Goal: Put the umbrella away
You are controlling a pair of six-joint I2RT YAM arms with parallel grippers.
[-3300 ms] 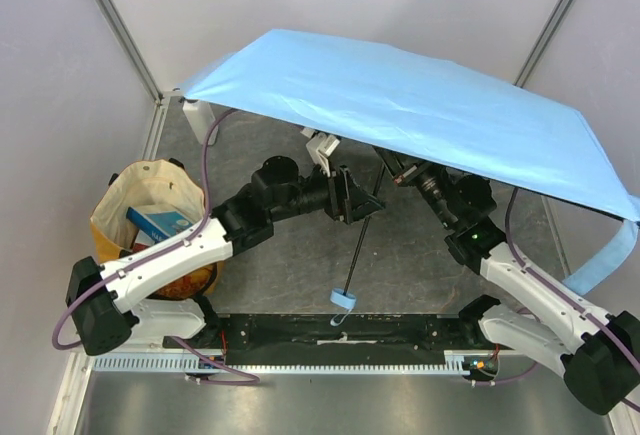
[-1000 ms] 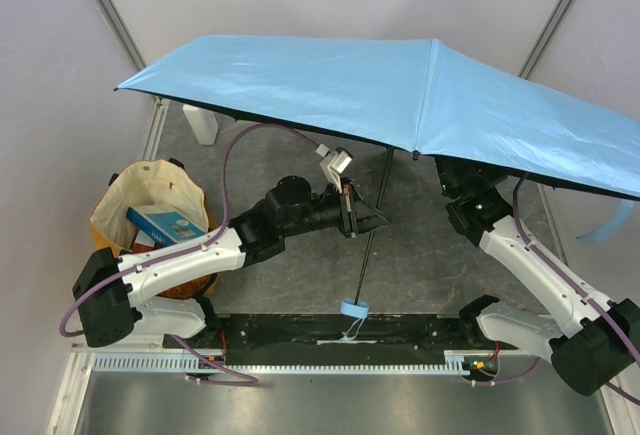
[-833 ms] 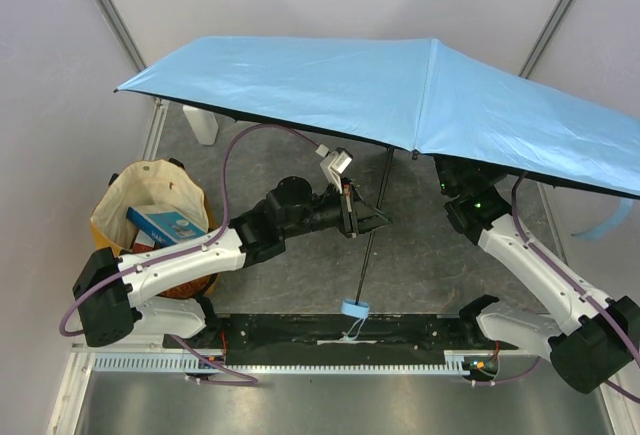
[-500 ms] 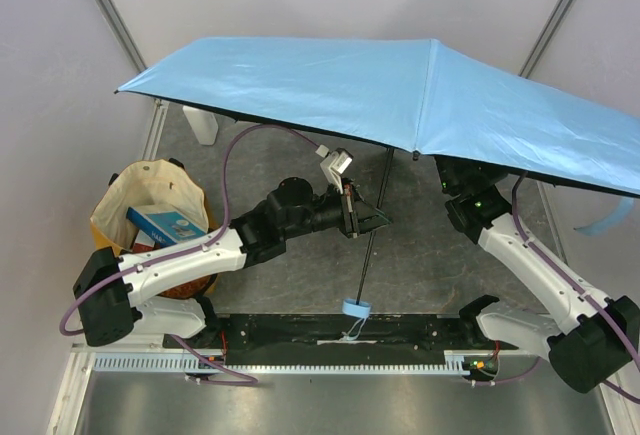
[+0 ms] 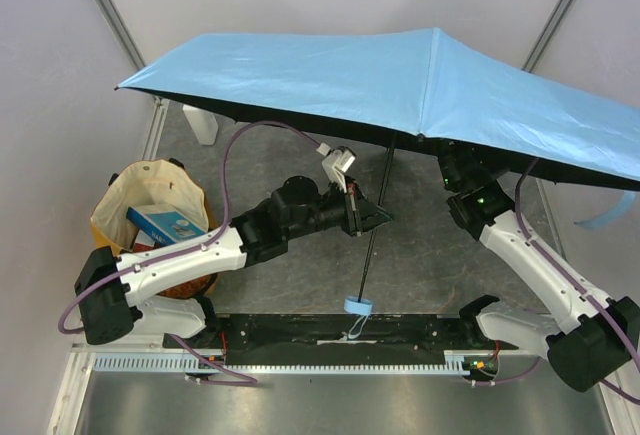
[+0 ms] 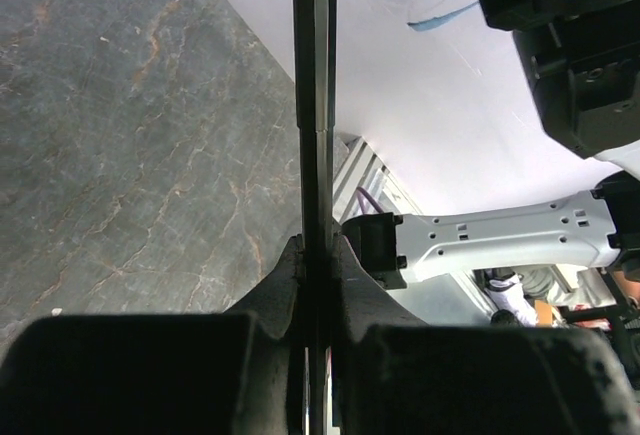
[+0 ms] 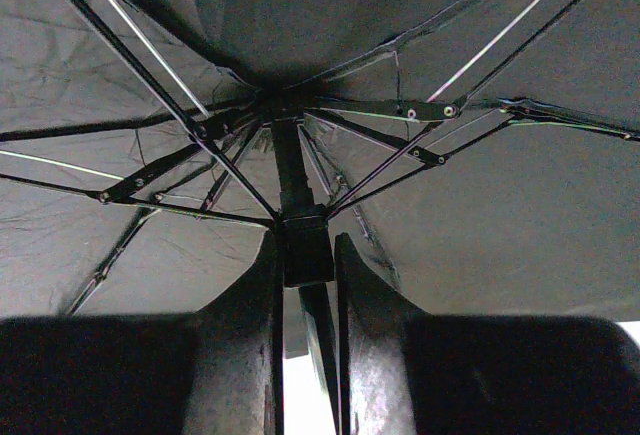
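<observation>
**Open umbrella gripped by both arms above the table**

The umbrella is fully open. Its sky-blue canopy spans the far half of the overhead view, and its black shaft slants down towards the near edge. The shaft ends in a small blue handle just above the black base rail.

The left gripper is clenched on the shaft about midway along. The left wrist camera shows both dark fingers pressed against the rod, over the grey marbled table.

From above, the right gripper is hidden beneath the canopy. Only its own camera shows it, with the jaws closed on either side of the black runner, just under the hub where the metal ribs fan out.

A loose blue strap hangs off the canopy's right edge.

At the left stands a yellow-and-cream tote bag holding a blue box, whose print is too small to read. A white bottle stands beyond it, partly under the canopy rim. A green light glows on the right arm.
</observation>
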